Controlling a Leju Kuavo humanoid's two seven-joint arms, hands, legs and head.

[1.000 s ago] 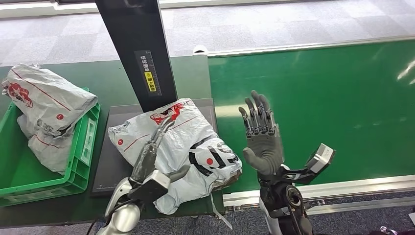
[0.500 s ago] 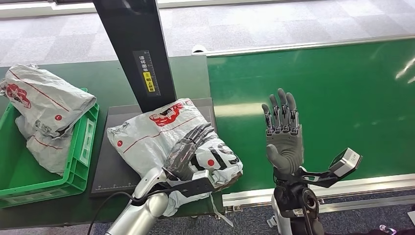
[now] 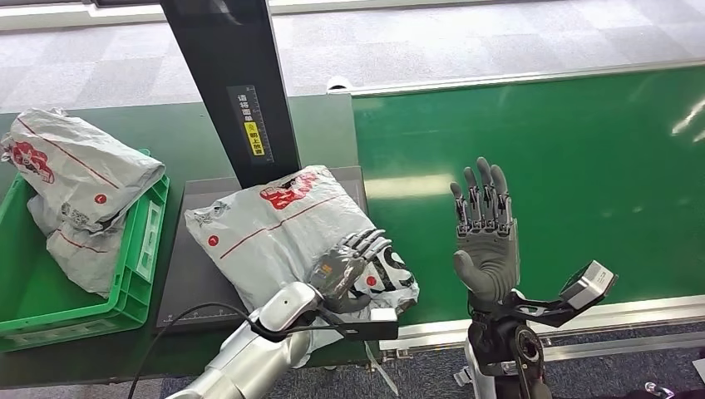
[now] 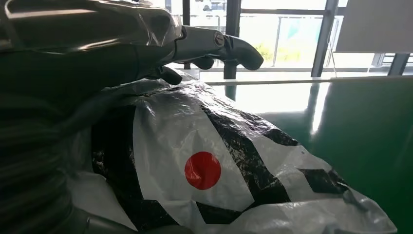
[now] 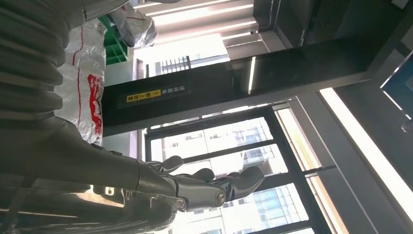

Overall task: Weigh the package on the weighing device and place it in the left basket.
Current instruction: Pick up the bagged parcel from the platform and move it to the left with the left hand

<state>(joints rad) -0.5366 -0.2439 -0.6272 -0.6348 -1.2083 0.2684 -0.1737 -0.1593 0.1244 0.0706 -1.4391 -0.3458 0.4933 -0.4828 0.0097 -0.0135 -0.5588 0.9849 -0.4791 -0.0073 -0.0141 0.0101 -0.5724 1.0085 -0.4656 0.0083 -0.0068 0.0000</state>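
A grey-white plastic package (image 3: 274, 229) with red and black print lies on the black weighing plate (image 3: 187, 274), at the foot of the black column (image 3: 229, 83). My left hand (image 3: 353, 262) rests on the package's near right end, fingers stretched flat over the top. In the left wrist view those fingers (image 4: 214, 41) reach over the package (image 4: 204, 170) without curling around it. My right hand (image 3: 485, 233) stands raised over the green belt, right of the package, palm up-ended, fingers apart and holding nothing. The right wrist view shows its fingers (image 5: 214, 187) spread in the air.
A green basket (image 3: 141, 249) stands left of the plate with another grey package (image 3: 75, 179) in it. The green conveyor belt (image 3: 582, 166) stretches to the right, with a metal rail (image 3: 582, 320) along its near edge. The column rises right behind the package.
My left hand has come down from above the package's near left part onto its near right end. The package shifted slightly. My right hand moved right, then held still.
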